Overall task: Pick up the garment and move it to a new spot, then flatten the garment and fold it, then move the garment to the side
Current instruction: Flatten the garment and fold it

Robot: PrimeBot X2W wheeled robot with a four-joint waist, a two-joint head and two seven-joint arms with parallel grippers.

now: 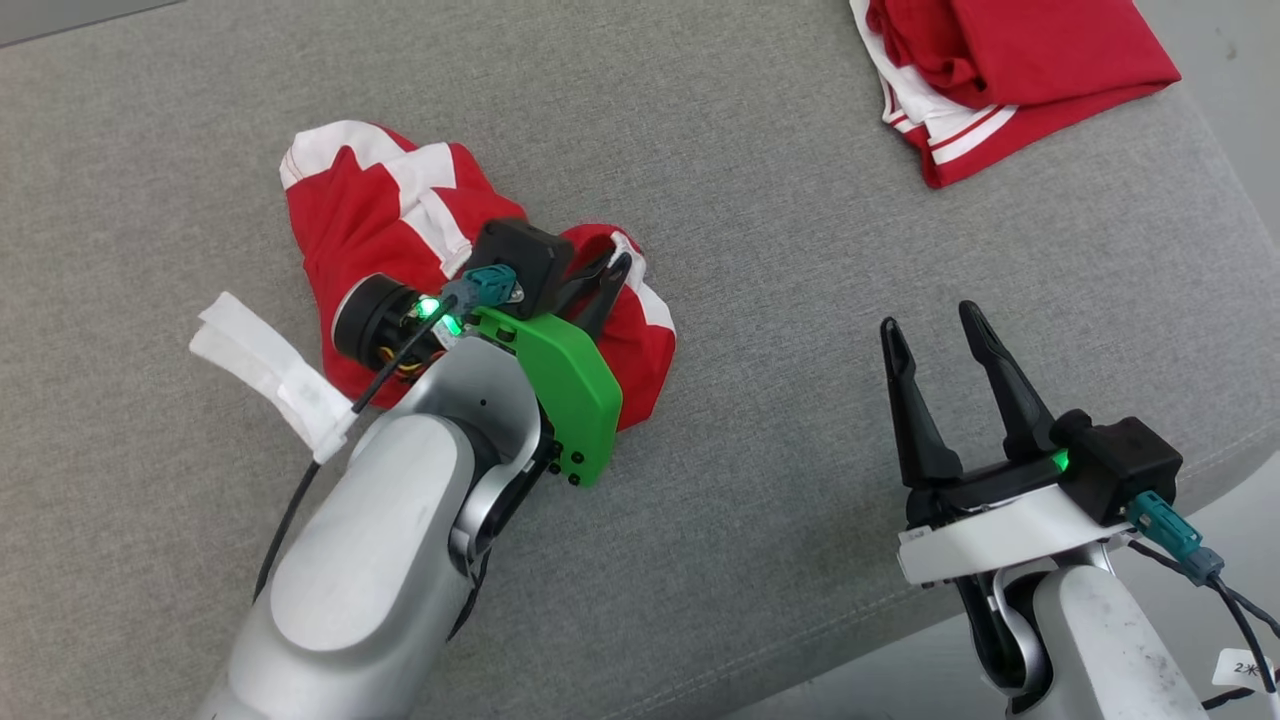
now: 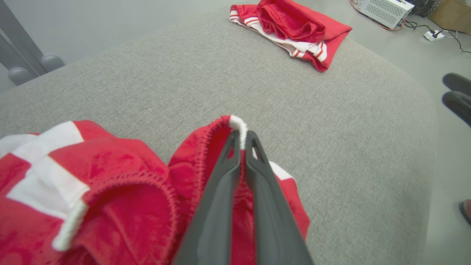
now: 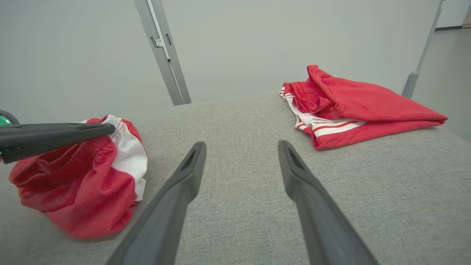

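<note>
**Left pincer shut on hem of crumpled red garment; right pincer wide and empty**

Head view: the left pincer [image 1: 610, 275] is pressed shut, its dark fingertips buried in the right-hand edge of the red-and-white garment [image 1: 380, 220]. The garment lies crumpled on the grey worktop [image 1: 780, 300], left of centre. The silver left forearm [image 1: 400, 520] comes up from the lower left and reaches over the cloth, with a green bracket [image 1: 560, 390] at the wrist. The right pincer [image 1: 935, 325] sits at the lower right with its fingers spread, pointing up the view and holding nothing. It is well apart from the garment. A second garment [image 1: 1000, 60], red with white stripes, lies at the far right corner.

Left wrist view: the two fingers meet at their tips on a raised fold of the garment's [image 2: 121, 176] hem, pinching the white part of its edge. The rest of the cloth lies bunched to the left of and beneath the fingers.

Right wrist view: the right pincer's [image 3: 241, 147] fingers stand wide apart over bare worktop. The garment [image 3: 84, 191] sits in a heap to the left, with a finger of the left pincer [image 3: 55, 136] lying across its top.
</note>
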